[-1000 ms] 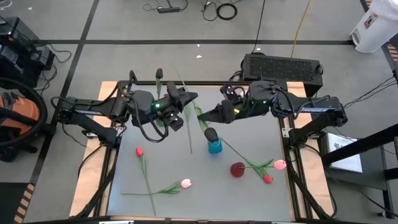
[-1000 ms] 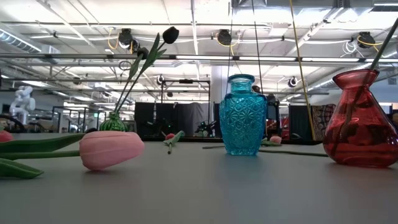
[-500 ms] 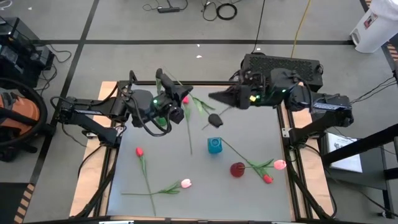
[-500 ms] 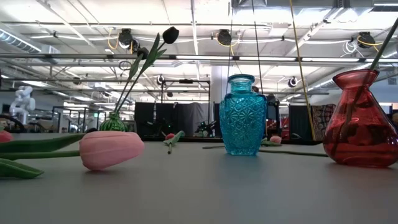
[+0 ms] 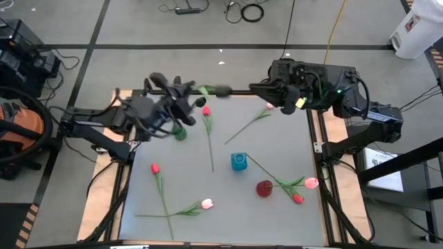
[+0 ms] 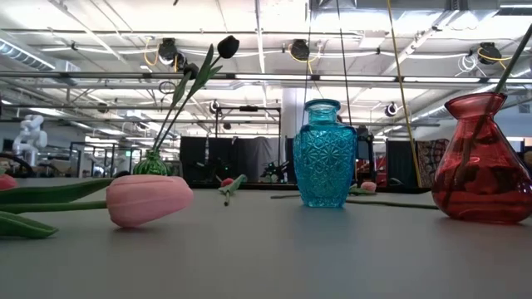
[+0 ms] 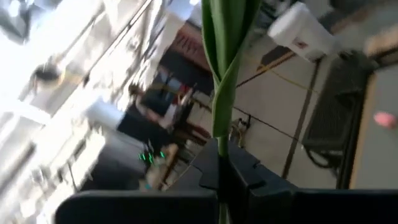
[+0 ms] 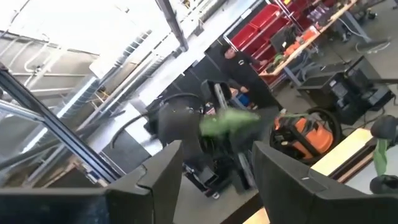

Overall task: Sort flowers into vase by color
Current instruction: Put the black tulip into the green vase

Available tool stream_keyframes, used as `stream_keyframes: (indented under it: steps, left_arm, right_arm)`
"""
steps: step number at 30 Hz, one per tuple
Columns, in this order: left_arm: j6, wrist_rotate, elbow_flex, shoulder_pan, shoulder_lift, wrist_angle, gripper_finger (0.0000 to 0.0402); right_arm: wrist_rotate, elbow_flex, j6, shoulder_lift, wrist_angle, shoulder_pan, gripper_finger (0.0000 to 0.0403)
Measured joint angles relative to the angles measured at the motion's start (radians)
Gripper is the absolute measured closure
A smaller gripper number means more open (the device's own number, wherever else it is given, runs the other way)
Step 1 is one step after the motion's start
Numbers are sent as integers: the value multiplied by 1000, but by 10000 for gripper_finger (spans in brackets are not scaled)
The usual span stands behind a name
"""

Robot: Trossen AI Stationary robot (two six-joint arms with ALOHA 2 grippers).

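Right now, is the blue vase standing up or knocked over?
Standing up. The blue vase sits flat on the table, neck pointing up.

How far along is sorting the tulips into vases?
Done: near-black tulips stand in the small green vase; one stem leans in the red glass vase. In hand: the left gripper is shut on a green tulip stem. Left: several red and pink tulips lie on the grey table. Right gripper waits open.

A big industrial robotics lab or workshop. Exposed ceiling trusses and hanging lamps span an open hall beyond the table. Cables trail over a grey taped floor, an orange shop vacuum stands left, and what may be red storage racks line the far side.
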Motion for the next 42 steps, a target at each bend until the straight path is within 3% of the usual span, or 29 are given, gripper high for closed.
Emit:
stream_keyframes:
  steps: [5, 13, 28, 34, 42]
  left_arm:
    - [-184, -64, 0, 0, -87, 0, 398]
    - [-412, -80, 0, 0, -290, -38, 398]
    - [-796, 11, -18, 0, -688, -575, 398]
    - [-940, 58, -109, 0, -775, -691, 398]
    - [-1063, 82, -365, 0, -818, -660, 398]
  right_arm:
    - [-2, 0, -30, -3, -15, 0, 218]
    - [-4, 0, -60, -2, -105, 0, 218]
    - [-6, 0, -268, -43, -227, 1, 218]
    - [-7, -1, -332, -119, -351, 3, 218]
    - [16, -1, -343, -234, -456, 3, 218]
